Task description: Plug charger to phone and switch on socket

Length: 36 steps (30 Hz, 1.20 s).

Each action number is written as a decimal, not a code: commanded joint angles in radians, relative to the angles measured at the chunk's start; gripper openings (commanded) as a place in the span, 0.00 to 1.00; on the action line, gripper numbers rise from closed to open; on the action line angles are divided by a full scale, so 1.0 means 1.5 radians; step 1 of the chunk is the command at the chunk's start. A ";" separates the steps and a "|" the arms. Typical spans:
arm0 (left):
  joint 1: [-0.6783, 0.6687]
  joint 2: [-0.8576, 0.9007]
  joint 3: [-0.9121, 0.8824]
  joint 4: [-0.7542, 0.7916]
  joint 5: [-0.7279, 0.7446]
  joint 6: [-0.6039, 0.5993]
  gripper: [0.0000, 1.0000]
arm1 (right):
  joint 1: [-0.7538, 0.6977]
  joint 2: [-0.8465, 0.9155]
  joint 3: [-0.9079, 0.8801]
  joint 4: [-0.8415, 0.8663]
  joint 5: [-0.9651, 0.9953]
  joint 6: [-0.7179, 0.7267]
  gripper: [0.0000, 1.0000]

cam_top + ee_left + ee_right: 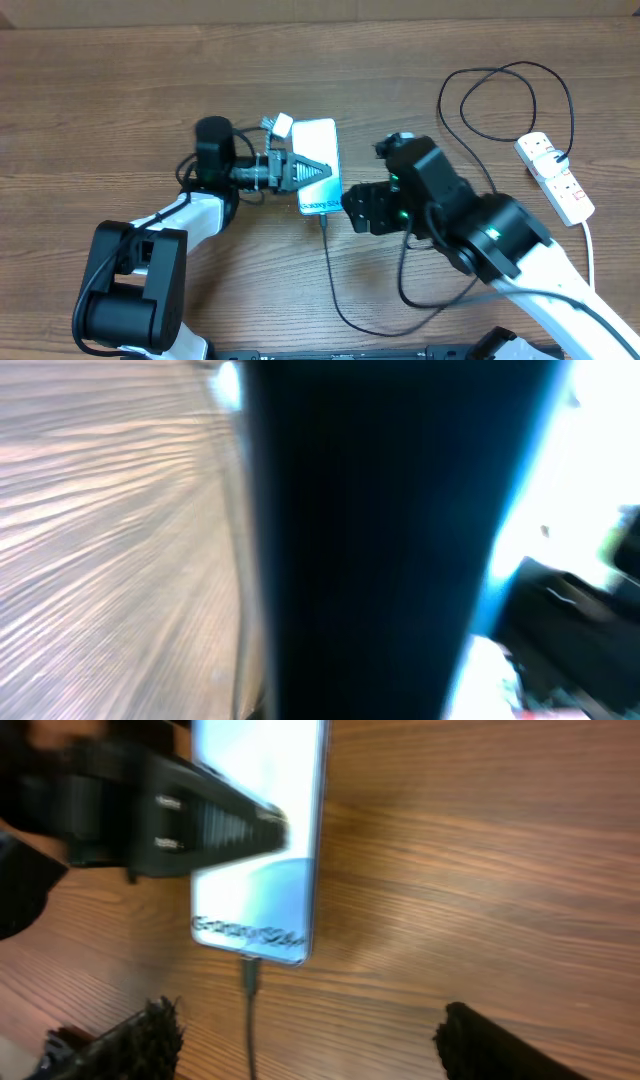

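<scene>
The phone (318, 160) is held up above the table, its light blue screen (262, 870) facing up. My left gripper (322, 170) is shut on the phone, with one finger across the screen. The charger's thin black cable (335, 290) runs up to the phone, where its plug tip (248, 975) sits in the bottom edge. My right gripper (310, 1040) is open just to the right of that edge, neither finger touching the cable. The white socket (556, 178) lies at the far right. The left wrist view is a dark blur.
The black cable loops (500, 105) behind the socket and sweeps along the table's front (420, 320) under my right arm. The socket's thick white cord (590, 250) trails toward the front right. Bare wooden table (100, 120) lies to the left and behind.
</scene>
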 commanded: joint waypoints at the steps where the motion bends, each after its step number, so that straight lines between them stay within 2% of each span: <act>1: -0.029 -0.003 0.002 -0.100 -0.170 0.138 0.04 | -0.002 -0.057 0.023 -0.015 0.047 -0.002 0.85; 3: -0.054 -0.003 0.008 -0.160 -0.220 0.176 0.04 | -0.002 -0.081 0.023 -0.023 0.047 -0.002 0.89; 9: -0.069 0.002 0.037 -0.278 -0.240 0.309 0.05 | -0.002 -0.087 0.022 -0.035 0.047 -0.002 1.00; 15: -0.068 0.039 0.071 -0.393 -0.273 0.410 0.07 | -0.002 -0.087 0.022 -0.042 0.052 0.001 1.00; 19: -0.068 0.091 0.113 -0.439 -0.238 0.486 0.06 | -0.002 -0.087 0.022 -0.047 0.051 0.004 1.00; 30: -0.060 0.212 0.154 -0.476 -0.220 0.496 0.08 | -0.002 -0.087 0.022 -0.072 0.066 0.006 1.00; 32: -0.060 0.221 0.154 -0.489 -0.225 0.496 0.11 | -0.002 -0.087 0.022 -0.072 0.079 0.006 1.00; 36: -0.060 0.225 0.154 -0.528 -0.274 0.494 0.22 | -0.002 -0.087 0.022 -0.073 0.086 0.006 1.00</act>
